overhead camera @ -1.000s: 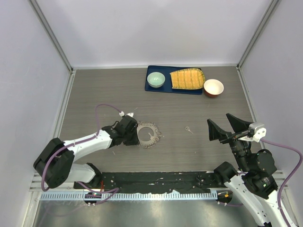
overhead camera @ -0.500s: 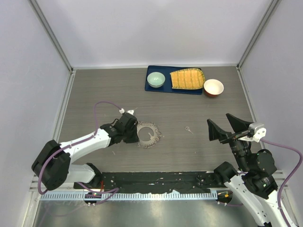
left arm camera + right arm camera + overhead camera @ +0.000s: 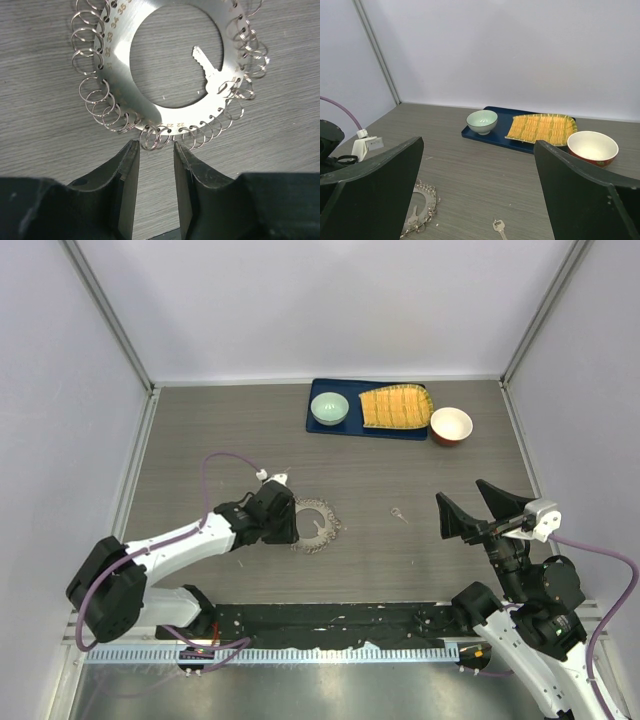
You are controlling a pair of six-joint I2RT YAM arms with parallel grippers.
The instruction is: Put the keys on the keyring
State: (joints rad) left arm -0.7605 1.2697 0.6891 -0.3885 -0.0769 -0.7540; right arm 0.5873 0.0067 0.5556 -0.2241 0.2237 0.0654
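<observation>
The keyring (image 3: 116, 56), a flat numbered metal disc fringed with wire loops, lies on the table at mid-left (image 3: 316, 524) and shows low in the right wrist view (image 3: 428, 193). One silver key (image 3: 207, 67) hangs from a loop and lies inside its hole. A second key (image 3: 399, 513) lies loose on the table to the right (image 3: 498, 227). My left gripper (image 3: 156, 147) is narrowly open at the disc's near edge (image 3: 291, 523), with a loop just at its tips and bare table between the fingers. My right gripper (image 3: 478, 508) stands wide open and empty (image 3: 478, 143), raised to the right of the loose key.
A blue tray (image 3: 330, 428) at the back holds a pale green bowl (image 3: 329, 408) and a yellow slatted mat (image 3: 395, 407). A red bowl with a white inside (image 3: 451, 425) sits just right of the tray. Walls close in both sides and the back.
My left gripper's jaws closed at the keyring's edge and have now opened again, after it rose slightly. The right arm and the loose key have not moved.
</observation>
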